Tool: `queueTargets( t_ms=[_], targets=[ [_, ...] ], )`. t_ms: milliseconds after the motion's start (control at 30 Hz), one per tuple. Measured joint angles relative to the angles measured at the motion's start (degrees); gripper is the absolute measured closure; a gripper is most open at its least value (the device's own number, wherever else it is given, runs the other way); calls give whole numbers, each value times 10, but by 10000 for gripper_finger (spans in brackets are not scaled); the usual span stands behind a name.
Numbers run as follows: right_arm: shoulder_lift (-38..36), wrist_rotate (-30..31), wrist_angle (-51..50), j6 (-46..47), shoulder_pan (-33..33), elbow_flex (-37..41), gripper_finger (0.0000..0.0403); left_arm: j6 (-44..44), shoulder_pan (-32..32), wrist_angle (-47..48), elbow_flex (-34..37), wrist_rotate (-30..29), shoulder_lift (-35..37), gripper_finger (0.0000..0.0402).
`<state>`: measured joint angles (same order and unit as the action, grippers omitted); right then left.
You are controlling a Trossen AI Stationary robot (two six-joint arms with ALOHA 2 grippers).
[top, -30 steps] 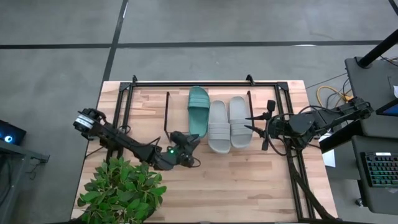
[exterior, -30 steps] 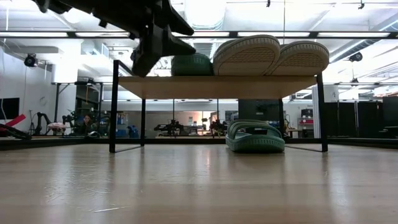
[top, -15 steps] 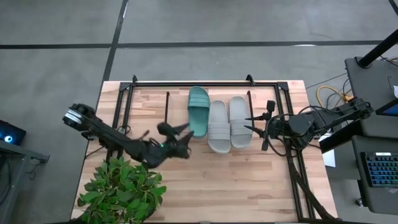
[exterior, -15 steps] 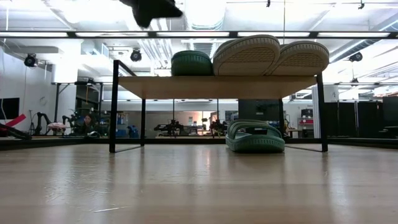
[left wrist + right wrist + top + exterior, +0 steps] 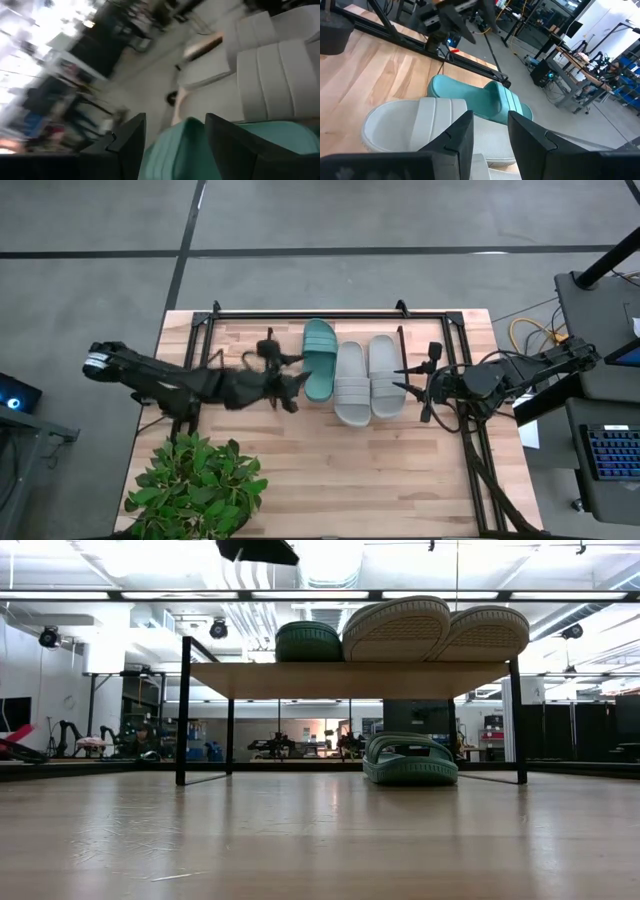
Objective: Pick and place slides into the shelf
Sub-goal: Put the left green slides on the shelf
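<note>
Left end effector open, empty, at nine o'clock of teal slide on shelf; right end effector part-open, empty, at three o'clock of grey slides.

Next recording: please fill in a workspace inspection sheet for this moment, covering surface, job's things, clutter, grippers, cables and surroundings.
Surface: wooden table, bare boards in front.
Job's things: shelf carries one teal slide and two grey slides side by side; second teal slide lies under it on the table.
Clutter: potted plant at the left front corner.
Grippers: left gripper open, empty, beside the top teal slide; right gripper open, empty, next to the grey slides.
Cables: yellow coil off the table's right.
Surroundings: keyboard; lab benches behind.
</note>
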<state>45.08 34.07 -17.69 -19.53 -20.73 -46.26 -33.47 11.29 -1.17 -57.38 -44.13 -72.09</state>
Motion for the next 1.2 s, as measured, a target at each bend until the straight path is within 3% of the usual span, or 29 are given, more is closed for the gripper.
queueTargets(
  t_ms=[100, 300, 500, 833, 1000, 1200],
  targets=[
    [0, 0, -1, -1, 0, 0, 291, 45, -39, 103, -54, 66, -14, 212],
    [0, 0, -1, -4, 0, 2, 291, 29, -79, 156, -114, 78, -58, 212],
    [0, 0, -1, -6, 0, 2, 291, 26, -94, 277, -170, 93, -126, 212],
    [0, 0, -6, -6, 0, 3, 291, -3, -103, 308, -213, 85, -179, 212],
    [0, 0, -6, -8, 0, 4, 291, -3, -112, 320, -215, 44, -185, 212],
    [0, 0, -6, -9, 0, 4, 291, -3, -136, 336, -214, 65, -189, 212]
  ],
)
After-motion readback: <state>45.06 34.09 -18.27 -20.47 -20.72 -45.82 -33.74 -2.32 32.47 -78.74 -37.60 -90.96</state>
